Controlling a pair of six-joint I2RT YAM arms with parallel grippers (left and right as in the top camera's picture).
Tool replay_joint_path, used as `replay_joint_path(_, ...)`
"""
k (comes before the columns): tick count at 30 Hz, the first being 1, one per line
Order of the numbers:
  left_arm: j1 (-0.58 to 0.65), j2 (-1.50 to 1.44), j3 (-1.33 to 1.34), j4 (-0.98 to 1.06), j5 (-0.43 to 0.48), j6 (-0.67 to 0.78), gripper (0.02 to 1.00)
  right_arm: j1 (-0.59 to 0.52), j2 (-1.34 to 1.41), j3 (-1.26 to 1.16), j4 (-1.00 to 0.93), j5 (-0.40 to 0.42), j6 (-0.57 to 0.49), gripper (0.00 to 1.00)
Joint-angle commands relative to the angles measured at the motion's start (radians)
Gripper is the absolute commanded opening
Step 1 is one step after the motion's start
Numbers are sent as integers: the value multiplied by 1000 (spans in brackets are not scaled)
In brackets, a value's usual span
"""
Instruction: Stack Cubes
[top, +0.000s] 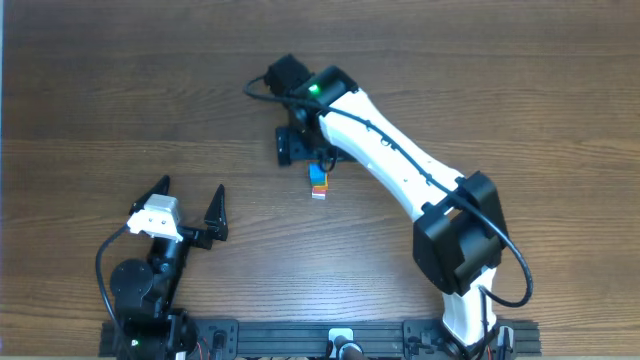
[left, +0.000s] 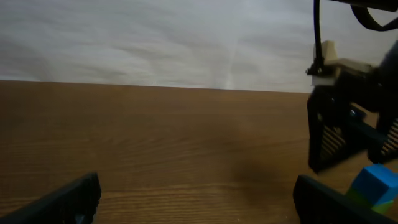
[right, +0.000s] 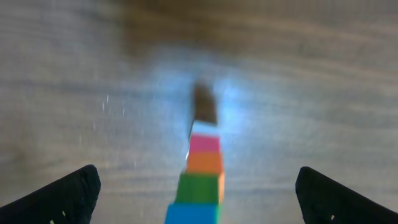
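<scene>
A stack of several cubes (top: 319, 183) stands on the wooden table (top: 120, 90) near the middle. From above, in the right wrist view, it reads blue (right: 193, 213) on top, then green (right: 199, 187), orange (right: 204, 163), pink (right: 204, 144) and white at the base. My right gripper (top: 305, 150) hangs above the stack, open and holding nothing, a finger on either side. My left gripper (top: 192, 188) stands open and holding nothing at the front left, well apart from the stack. In the left wrist view the blue cube (left: 375, 180) shows beside the right gripper (left: 348, 124).
The right arm (top: 400, 170) runs diagonally from its base at the front right to the stack. The left arm's base (top: 140, 290) sits at the front left. Bare wood lies around the stack on all sides.
</scene>
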Motion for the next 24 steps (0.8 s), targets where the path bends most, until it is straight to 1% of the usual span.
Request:
replay_joint_path(1,5,-5,-6,3,9,8,996,-130,-34,-9,58,40,-91,993)
replay_joint_path(4,5,-5,-6,3,9,8,996,-229,-34,-9,94,40,-151,993)
replay_joint_path(5,5,-5,-6,3,9,8,998,-285,-35,-9,105,40,-178,993)
replay_joint_path(8,5,-5,-6,3,9,8,998,-405,-35,-9,120,40,-237,993)
replay_joint_path(10,5,-5,-6,2,9,8,996,-458,-37,-9,126,45,-275,991)
replay_joint_path(13,5,-5,-6,3,9,8,996,-533,-58,-9,137,101,-340,991)
replay_joint_path(15,5,-5,-6,3,9,8,998,-571,-86,-17,163,123,-385,993)
replay_joint_path(17,5,-5,-6,3,9,8,998,-605,-140,-66,230,122,-426,993)
replay_joint_path(19,5,-5,-6,3,9,8,998,-621,-190,-125,286,122,-438,993)
replay_joint_path(24,5,-5,-6,3,9,8,996,-637,-421,-397,490,117,-464,993)
